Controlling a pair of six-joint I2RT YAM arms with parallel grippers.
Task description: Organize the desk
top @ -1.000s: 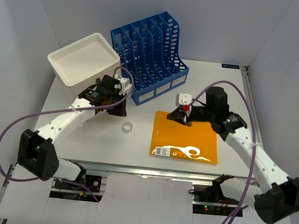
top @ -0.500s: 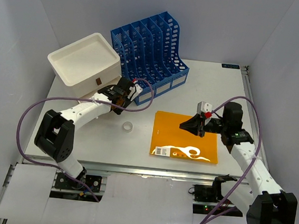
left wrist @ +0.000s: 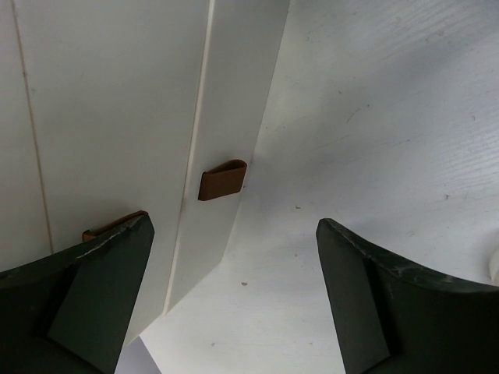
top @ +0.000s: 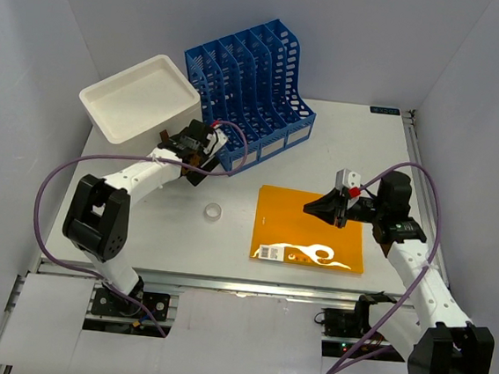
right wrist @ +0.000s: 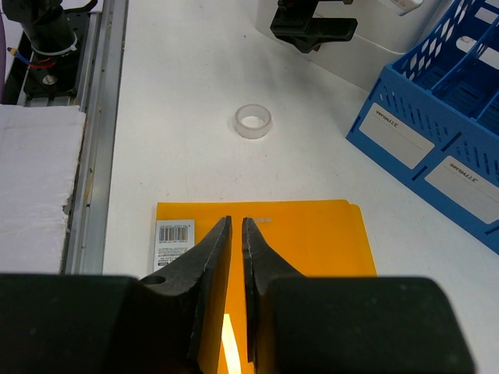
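Left gripper [top: 190,146] stands with its jaws spread wide and nothing between them, poised at the corner of a white box [top: 139,97]. From its wrist camera, the box wall fills the space ahead and to its left. A small brown tab [left wrist: 222,179] on that wall lies just ahead of the gap between the fingers, and a second brown piece peeks out from behind the left finger [left wrist: 101,273]. The desk [top: 182,242] lies beneath both grippers, and its bare white top shows ahead and to the right of the left one, under its right finger. A blue rack [top: 251,81] stands just to that gripper's right. Right gripper [right wrist: 236,220] is closed to a thin slit and holds nothing. It hangs over an orange folder [right wrist: 304,234] that lies flat on the desk; the tips are well above it and do not touch it. A barcode label [right wrist: 173,234] on the folder sits just left of its tips. A tape ring [right wrist: 254,121] lies on the desk ahead of it, beyond the folder's edge, apart from both grippers.
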